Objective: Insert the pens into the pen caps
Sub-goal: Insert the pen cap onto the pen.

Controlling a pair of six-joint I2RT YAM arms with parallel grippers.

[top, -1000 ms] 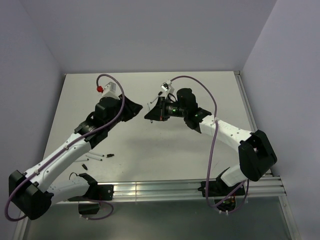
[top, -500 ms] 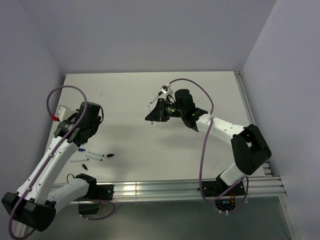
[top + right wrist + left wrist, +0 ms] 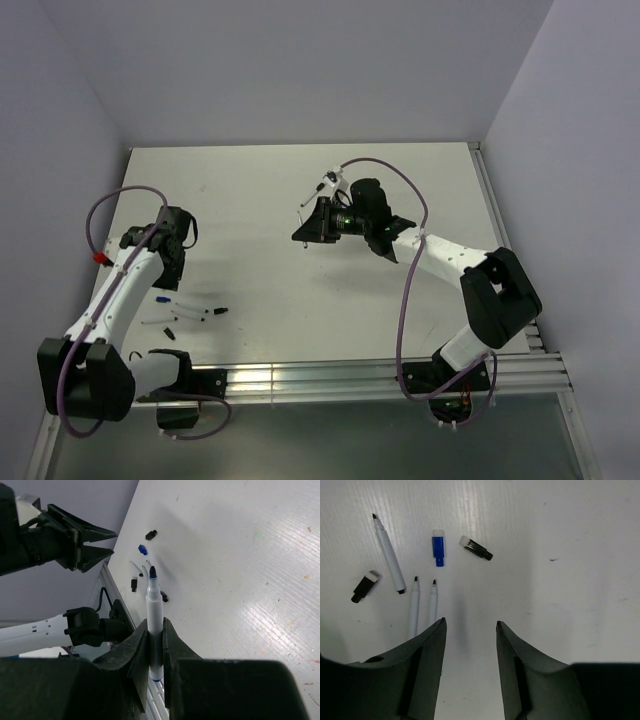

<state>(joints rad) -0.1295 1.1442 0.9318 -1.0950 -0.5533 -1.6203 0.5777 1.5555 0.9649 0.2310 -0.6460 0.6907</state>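
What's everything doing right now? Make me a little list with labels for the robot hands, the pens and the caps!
left gripper: open, empty, above the loose pens
right gripper: shut on a blue-tipped pen, held above the table
loose pens: three, uncapped, lying flat
blue cap: lying alone, on no pen
black caps: two, lying alone

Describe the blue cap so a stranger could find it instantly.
On the table, just ahead of the open left gripper, lies a loose scatter. There the blue cap lies between the longest white pen and a black cap; it alone is blue.
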